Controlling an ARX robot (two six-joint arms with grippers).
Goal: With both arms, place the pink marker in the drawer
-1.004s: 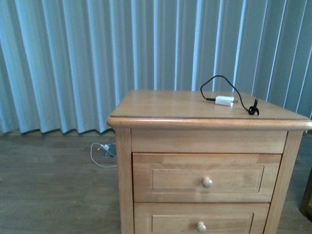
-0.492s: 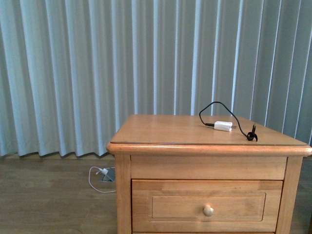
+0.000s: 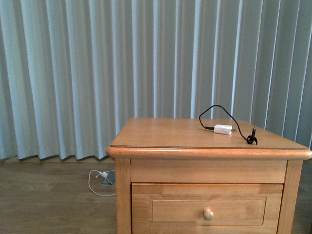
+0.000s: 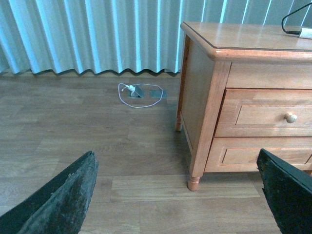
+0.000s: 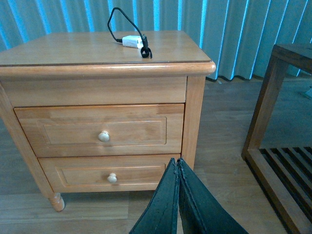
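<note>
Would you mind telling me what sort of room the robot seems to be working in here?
Probably a bedroom or similar domestic room: a wooden nightstand with knobbed drawers, a charger with its cable on top, long vertical blinds behind it, and a wood-look floor.

From my station I see a honey-coloured wooden nightstand (image 3: 161, 141) with visible grain, its taller drawer (image 5: 100, 129) in the same warm tone and carrying a pale, cream-coloured knob (image 5: 103, 136) — the shallower drawer (image 5: 109, 171) below matches it. A white charger plug (image 3: 223, 129) with a black cable (image 3: 214, 109) lies on the top, against pale blue-grey curtains (image 3: 97, 73) striped by vertical folds. The floor (image 4: 87, 141) is grey-brown wood plank, a white cord (image 4: 141, 92) on it, and both grippers' fingers — left (image 4: 63, 200), right (image 5: 178, 204) — are matte black.
</note>
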